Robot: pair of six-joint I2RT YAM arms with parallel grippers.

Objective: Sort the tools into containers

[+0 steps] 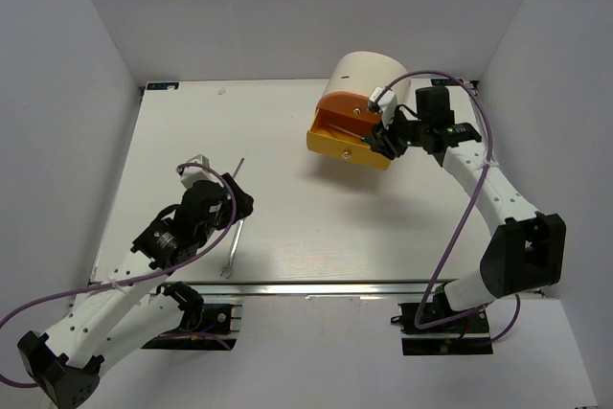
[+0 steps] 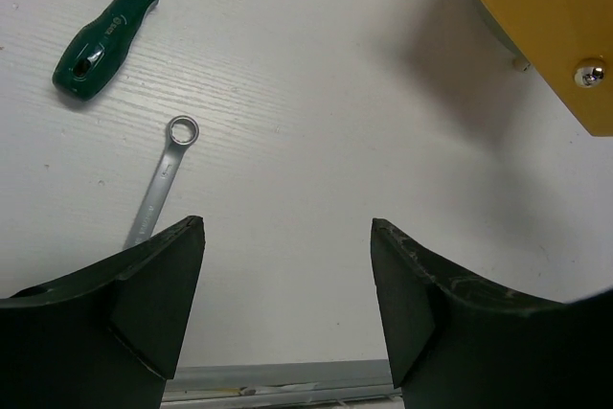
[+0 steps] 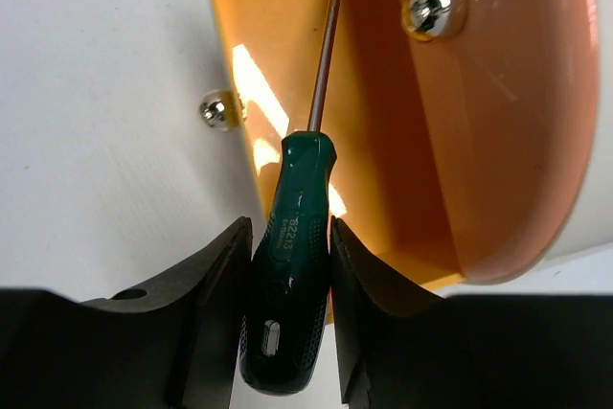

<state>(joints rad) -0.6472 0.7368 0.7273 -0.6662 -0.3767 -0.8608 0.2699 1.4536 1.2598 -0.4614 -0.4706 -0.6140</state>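
Right wrist view has my right end effector clamped on a green-handled screwdriver. The handle sits between the fingers, and the shaft runs straight ahead into the orange drawer, which stands out from the cabinet. The tip is beyond the frame. I judge it not yet released. On the counter lie a wrench and a second screwdriver, both ahead of my left end effector, which hovers spread wide and empty. I see no other tools.
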